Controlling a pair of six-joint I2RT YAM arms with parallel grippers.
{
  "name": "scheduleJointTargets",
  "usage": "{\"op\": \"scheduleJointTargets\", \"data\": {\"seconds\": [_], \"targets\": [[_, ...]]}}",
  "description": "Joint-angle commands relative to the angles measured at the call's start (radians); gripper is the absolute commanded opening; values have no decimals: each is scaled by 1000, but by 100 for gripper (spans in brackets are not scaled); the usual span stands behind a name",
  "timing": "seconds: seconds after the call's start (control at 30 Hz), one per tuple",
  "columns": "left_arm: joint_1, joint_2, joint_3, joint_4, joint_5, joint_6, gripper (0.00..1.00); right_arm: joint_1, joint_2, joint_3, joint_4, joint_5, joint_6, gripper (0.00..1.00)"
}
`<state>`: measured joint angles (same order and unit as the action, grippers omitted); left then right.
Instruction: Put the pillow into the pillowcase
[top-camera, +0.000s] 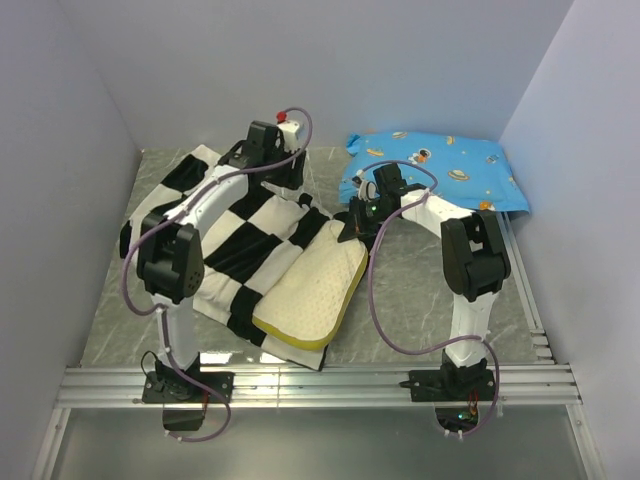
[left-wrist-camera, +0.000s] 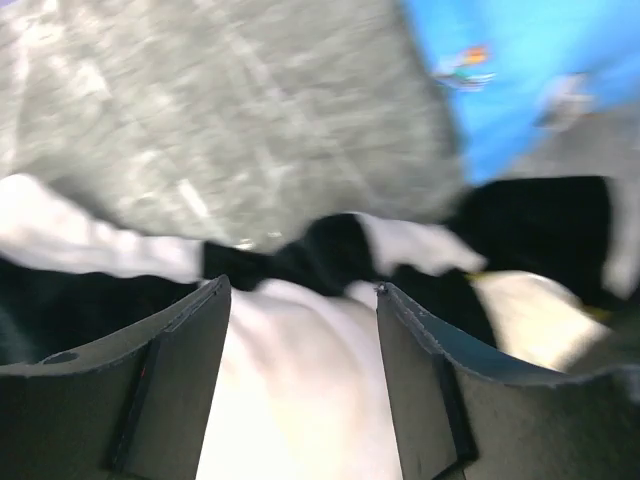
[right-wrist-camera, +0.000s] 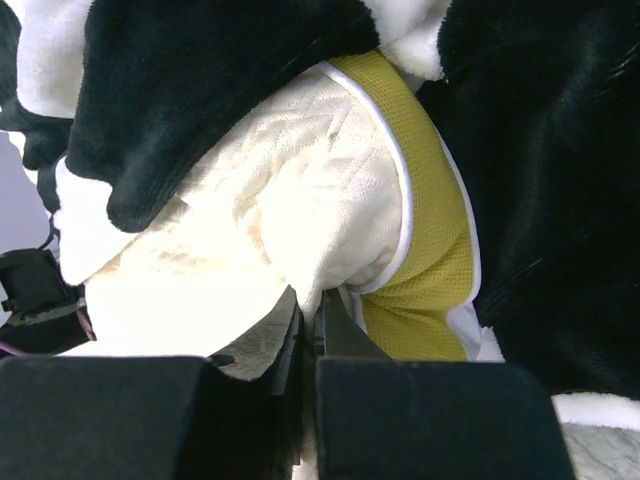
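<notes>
While most of the big cream pillow (top-camera: 310, 285) sits outside the black-and-white checkered cloth pillowcase (top-camera: 250, 228), the right gripper (right-wrist-camera: 312, 312) pinches the pillow and the left gripper (left-wrist-camera: 300, 390) is open.

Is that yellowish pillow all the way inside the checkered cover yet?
No, most of the pillow lies uncovered in the top view.

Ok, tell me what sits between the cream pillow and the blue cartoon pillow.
In the top external view, the right gripper, shut on the pillow, and its wrist fill that stretch before the blue pillow.
</notes>
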<state>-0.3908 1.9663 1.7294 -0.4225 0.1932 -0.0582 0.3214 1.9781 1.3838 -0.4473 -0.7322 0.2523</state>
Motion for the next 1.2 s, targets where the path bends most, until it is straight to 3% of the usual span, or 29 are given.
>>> {"op": "scheduleJointTargets", "data": {"seconds": [0.0, 0.1, 0.23, 0.27, 0.3, 0.37, 0.4, 0.43, 0.5, 0.57, 0.77, 0.93, 0.97, 1.0, 1.07, 1.1, 1.17], "targets": [[-10, 106, 39, -44, -190, 118, 66, 2, -53, -3, 59, -26, -13, 0], [13, 207, 111, -110, -262, 115, 64, 4, -59, 4, 41, -26, -24, 0], [43, 249, 137, -171, -213, 112, 53, 2, -58, 8, 36, -24, -33, 0], [41, 252, 136, -179, -195, 109, 49, 2, -53, 6, 38, -26, -33, 0], [40, 252, 130, -188, -161, 106, 38, 4, -48, 8, 44, -29, -28, 0], [26, 252, 134, -206, -39, 81, 30, 5, -38, 11, 51, -29, -24, 0], [17, 240, 131, -208, -14, 68, 18, 7, -35, 12, 59, -29, -16, 0], [-6, 230, 125, -203, 33, 64, 13, 8, -32, 14, 62, -30, -12, 0], [-39, 177, 93, -159, 133, 2, 3, 11, -24, 24, 76, -32, 5, 0], [-98, 134, 58, -119, 211, -46, 0, 19, -19, 38, 85, -30, 19, 0], [-229, -12, -115, 88, 360, -236, 0, 24, -21, 70, 91, -23, 44, 0], [-227, -49, -212, 159, 300, -263, 3, 21, -28, 64, 81, -18, 36, 0], [-221, -38, -202, 124, 281, -223, 7, 19, -28, 63, 78, -19, 33, 0], [-214, -21, -183, 66, 270, -201, 22, 18, -30, 61, 72, -16, 25, 0], [-175, -27, -175, 30, 215, -142, 31, 15, -39, 51, 67, -15, 18, 0], [-157, -55, -188, 33, 201, -126, 44, 12, -42, 49, 59, -18, 10, 0], [-102, -75, -179, 24, 104, -73, 54, 11, -53, 38, 53, -19, -4, 0]]}}
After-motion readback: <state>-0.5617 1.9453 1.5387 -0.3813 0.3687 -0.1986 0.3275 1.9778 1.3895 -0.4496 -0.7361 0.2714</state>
